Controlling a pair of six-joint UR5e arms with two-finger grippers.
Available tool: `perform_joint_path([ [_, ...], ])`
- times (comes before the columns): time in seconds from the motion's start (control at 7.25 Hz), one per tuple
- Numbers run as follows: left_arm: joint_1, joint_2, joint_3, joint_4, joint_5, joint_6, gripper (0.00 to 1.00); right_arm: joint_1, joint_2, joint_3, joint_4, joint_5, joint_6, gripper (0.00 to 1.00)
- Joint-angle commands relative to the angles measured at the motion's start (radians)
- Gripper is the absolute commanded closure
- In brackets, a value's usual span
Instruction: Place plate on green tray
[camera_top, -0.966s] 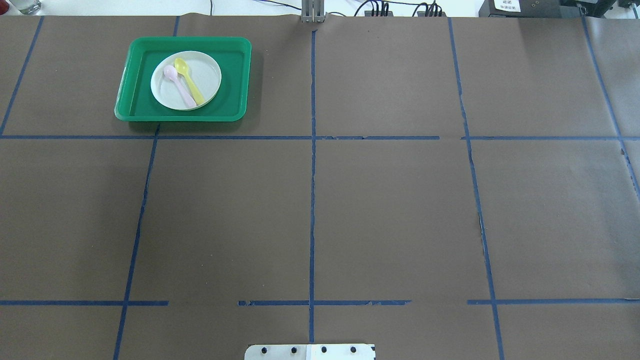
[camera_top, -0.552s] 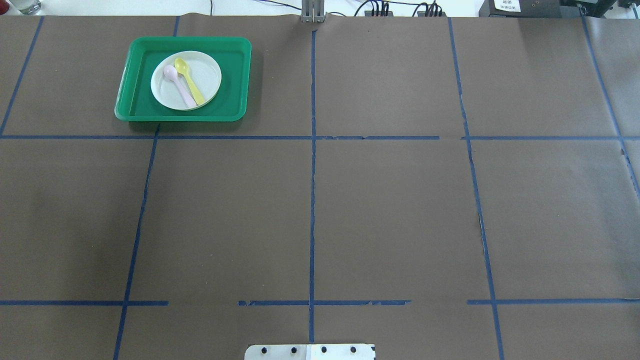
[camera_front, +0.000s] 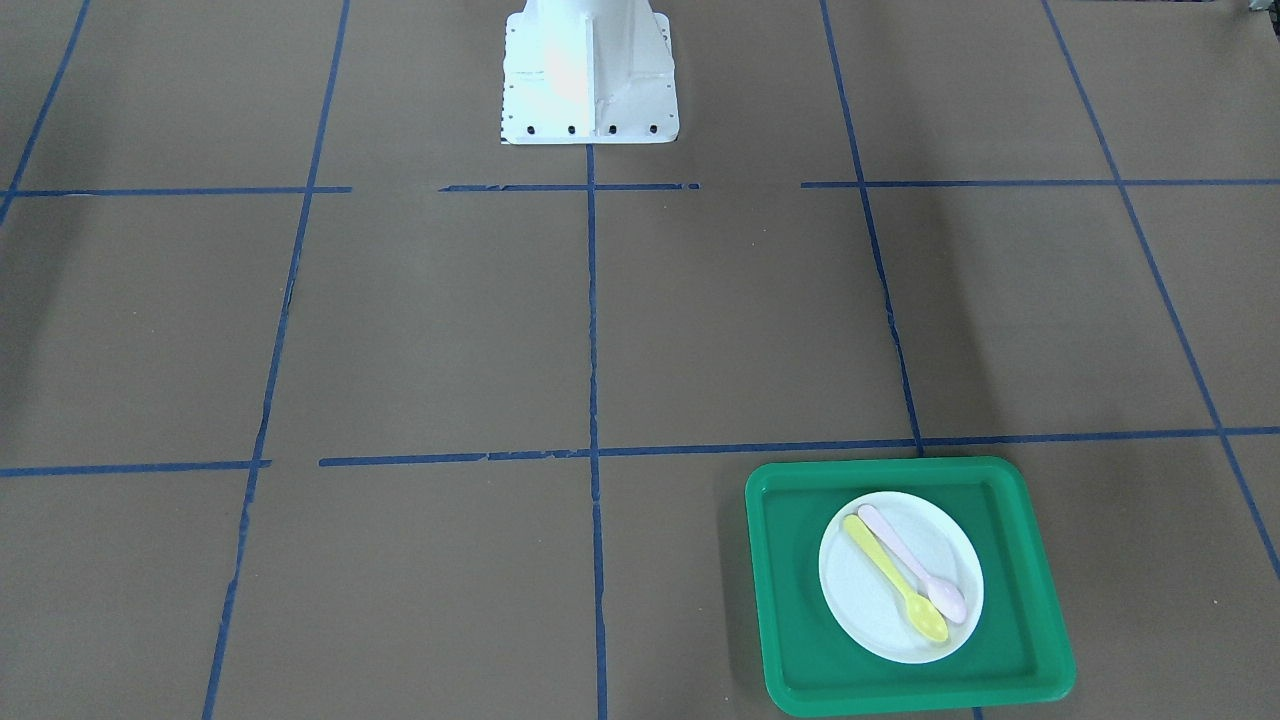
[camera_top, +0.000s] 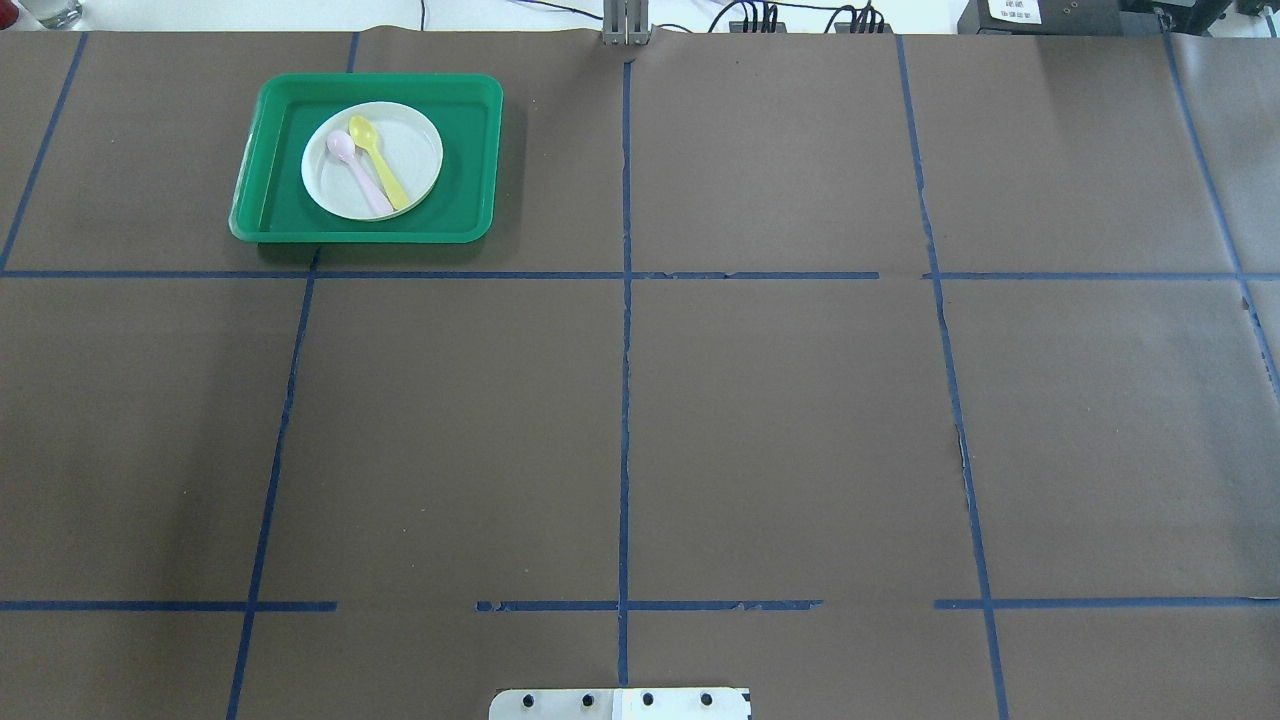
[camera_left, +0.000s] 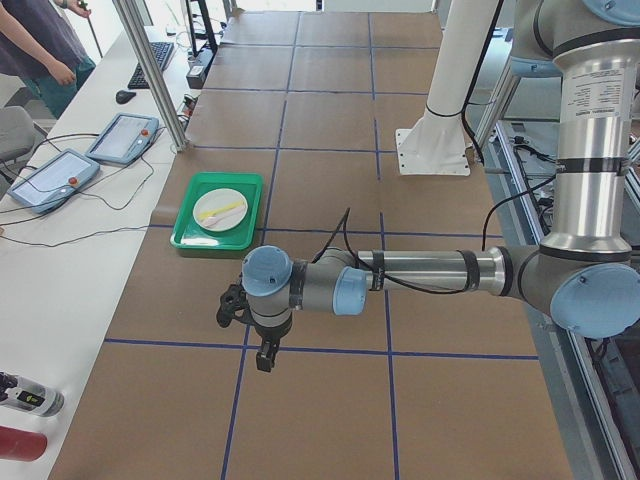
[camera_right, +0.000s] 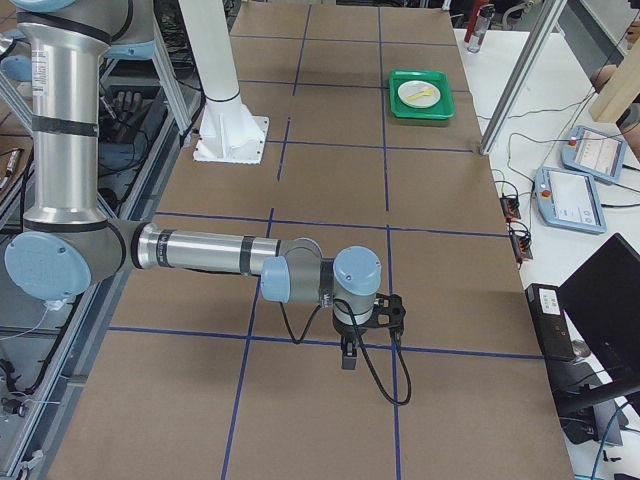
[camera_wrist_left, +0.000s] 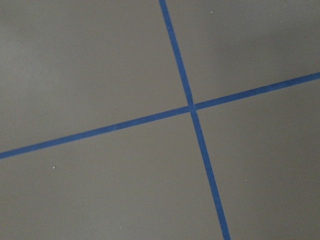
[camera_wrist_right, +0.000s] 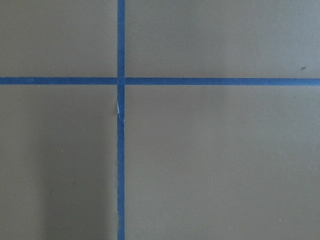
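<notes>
The small white plate (camera_top: 415, 150) lies inside the green tray (camera_top: 470, 150) at the table's far left, with a yellow spoon (camera_top: 380, 165) and a pink spoon (camera_top: 355, 170) on it. The front-facing view shows the same plate (camera_front: 865, 590) in the tray (camera_front: 1010, 560). My left gripper (camera_left: 262, 360) shows only in the exterior left view, hanging over bare table well short of the tray (camera_left: 183, 232). My right gripper (camera_right: 347, 358) shows only in the exterior right view, far from the tray (camera_right: 420, 112). I cannot tell whether either is open or shut. Both wrist views show only brown paper and blue tape.
The table is covered in brown paper with blue tape lines. The robot's white base (camera_front: 588, 70) stands at the near middle edge. A side table holds tablets (camera_left: 55, 178) and cables, with a metal post (camera_left: 150, 70) and a person (camera_left: 40, 40) nearby.
</notes>
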Motion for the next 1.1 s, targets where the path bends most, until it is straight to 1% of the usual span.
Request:
perform_joint_path([
  [0.0, -0.021, -0.008, -0.007, 0.073, -0.022, -0.043, 0.0, 0.0, 0.0, 0.0, 0.0, 0.0, 0.0, 0.0],
  [0.14, -0.021, -0.011, -0.01, 0.079, -0.02, -0.078, 0.0, 0.0, 0.0, 0.0, 0.0, 0.0, 0.0, 0.0],
  [0.97, -0.018, -0.011, 0.008, 0.067, -0.025, -0.074, 0.0, 0.0, 0.0, 0.0, 0.0, 0.0, 0.0, 0.0],
])
